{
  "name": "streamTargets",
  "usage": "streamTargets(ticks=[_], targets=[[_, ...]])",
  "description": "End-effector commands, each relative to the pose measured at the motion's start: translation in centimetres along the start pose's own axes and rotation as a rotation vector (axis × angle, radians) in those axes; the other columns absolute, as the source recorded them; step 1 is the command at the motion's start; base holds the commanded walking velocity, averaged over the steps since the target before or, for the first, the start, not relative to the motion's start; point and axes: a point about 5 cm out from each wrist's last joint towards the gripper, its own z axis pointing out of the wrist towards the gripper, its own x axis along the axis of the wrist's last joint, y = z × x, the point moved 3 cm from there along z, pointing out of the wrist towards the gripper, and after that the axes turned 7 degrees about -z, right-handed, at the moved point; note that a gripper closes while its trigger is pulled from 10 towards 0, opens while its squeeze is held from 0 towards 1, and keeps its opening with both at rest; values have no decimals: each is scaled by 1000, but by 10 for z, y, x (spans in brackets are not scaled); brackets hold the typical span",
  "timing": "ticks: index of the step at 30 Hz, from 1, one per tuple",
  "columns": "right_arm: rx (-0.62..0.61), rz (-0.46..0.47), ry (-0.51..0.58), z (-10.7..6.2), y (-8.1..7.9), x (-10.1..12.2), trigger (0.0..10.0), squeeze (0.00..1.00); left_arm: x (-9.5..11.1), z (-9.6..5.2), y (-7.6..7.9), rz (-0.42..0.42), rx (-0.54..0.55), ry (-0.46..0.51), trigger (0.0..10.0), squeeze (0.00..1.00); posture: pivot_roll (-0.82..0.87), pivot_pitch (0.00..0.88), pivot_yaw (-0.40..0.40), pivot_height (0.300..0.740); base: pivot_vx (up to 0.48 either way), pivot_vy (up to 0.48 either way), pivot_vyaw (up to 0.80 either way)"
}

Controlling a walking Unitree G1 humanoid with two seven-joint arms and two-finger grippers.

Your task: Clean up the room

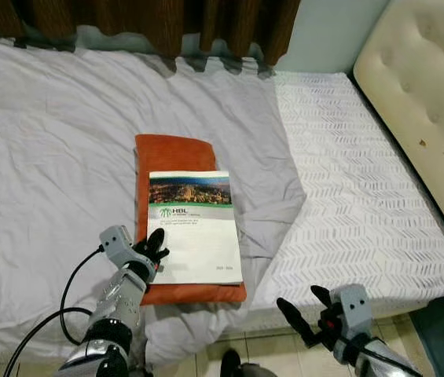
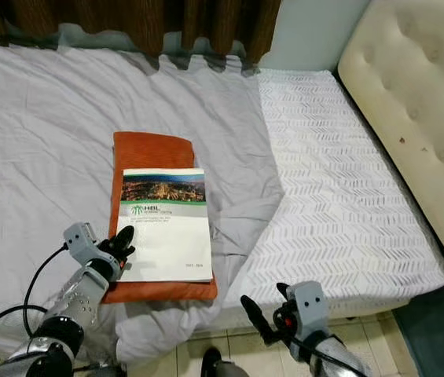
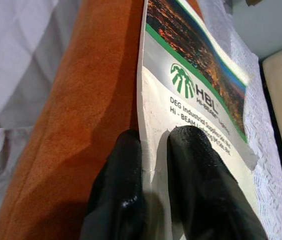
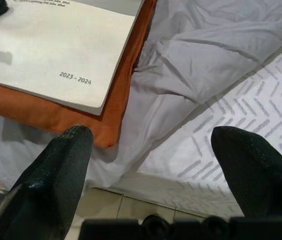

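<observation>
A white booklet (image 1: 194,228) with a city photo and a green band lies on an orange cushion (image 1: 174,153) near the bed's front edge. My left gripper (image 1: 155,247) is at the booklet's left edge. In the left wrist view its fingers (image 3: 123,175) stand close together, with the booklet's edge (image 3: 143,125) running between them, one finger on the cover and one on the cushion side. My right gripper (image 1: 304,310) hangs open just past the bed's front edge, over the floor. From the right wrist its fingertips (image 4: 76,140) stand wide apart, pointing toward the cushion's corner (image 4: 113,127).
A crumpled grey sheet (image 1: 49,141) covers the bed's left part; the white patterned mattress (image 1: 363,181) lies bare on the right. A cream tufted headboard (image 1: 426,71) stands at the right, brown curtains (image 1: 166,23) behind. Tiled floor (image 1: 261,353) runs along the front.
</observation>
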Motion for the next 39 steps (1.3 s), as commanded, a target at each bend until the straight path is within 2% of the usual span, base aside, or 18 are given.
streamTargets(ticks=[1, 2, 3, 5, 7, 9, 10, 12, 16, 20, 22, 24, 28, 31, 33, 34, 36, 39], targets=[[-23, 2, -33, -4, 5, -9, 10000, 0, -27, -7, -10, 26, 45, -105, 0, 0, -98, 236, -184, 740, 0, 0, 0], [-25, 3, -22, -3, 6, -6, 10000, 0, -24, -4, -6, 36, 28, -94, 0, 0, -98, 236, -184, 740, 0, 0, 0], [-27, 1, -11, 3, 8, -3, 10000, 0, -17, 0, 2, 58, -1, -72, 0, 0, -74, 174, -174, 740, 0, 0, 0], [-27, 1, -11, 3, 8, -3, 10000, 0, -17, 0, 2, 58, -1, -72, 0, 0, -74, 174, -174, 740, 0, 0, 0], [-34, -3, 7, 10, 10, 2, 10000, 0, -6, 4, 12, 96, -45, -35, 0, 0, -64, 141, -166, 740, 0, 0, 0], [-61, -8, 51, 25, 17, 13, 10000, 0, 20, 10, 40, 217, -177, 61, 0, 0, -38, 90, -145, 740, 0, 0, 0], [-61, -8, 51, 25, 17, 13, 10000, 0, 20, 10, 40, 217, -177, 61, 0, 0, -38, 90, -145, 740, 0, 0, 0], [-93, -3, 82, 32, 22, 21, 10000, 0, 35, 7, 57, 281, -261, 126, 0, 0, -25, 63, -125, 740, 0, 0, 0], [-136, 13, 112, 37, 26, 24, 10000, 0, 46, -3, 70, 354, -308, 191, 0, 0, -15, 34, -102, 740, 0, 0, 0], [-160, 20, 129, 37, 27, 25, 10000, 0, 51, -9, 73, 386, -296, 227, 0, 0, -10, 20, -83, 740, 0, 0, 0], [-207, 14, 164, 35, 30, 31, 10000, 0, 51, -15, 79, 443, -297, 245, 0, 0, -7, 13, -73, 740, 0, 0, 0], [-304, 11, 216, 26, 40, 40, 10000, 0, 46, -27, 88, 570, -314, 266, 0, 0, 0, 8, -69, 740, 0, 0, 0], [-361, 0, 244, 19, 46, 44, 10000, 0, 43, -33, 92, 616, -324, 276, 0, 0, 6, 8, -64, 740, 0, 0, 0], [-509, -10, 287, -6, 59, 44, 10000, 0, 29, -54, 91, 724, -317, 254, 0, 0, 10, 0, -51, 740, 0, 0, 0], [-549, 12, 281, -14, 62, 38, 10000, 0, 22, -62, 89, 782, -316, 232, 0, 0, 13, 0, -44, 740, 0, 0, 0], [-559, 35, 272, -15, 63, 34, 10000, 0, 18, -64, 89, 798, -317, 217, 2980, 0, 16, 0, -41, 740, 0, 0, 0], [-574, 63, 260, -16, 63, 27, 10000, 0, 14, -66, 90, 836, -306, 203, 10000, 0, 21, 0, -29, 740, 0, 0, 0], [-571, 88, 247, -12, 62, 22, 10000, 0, 12, -64, 90, 851, -306, 190, 10000, 0, 24, 0, -23, 740, 0, 0, 0]])
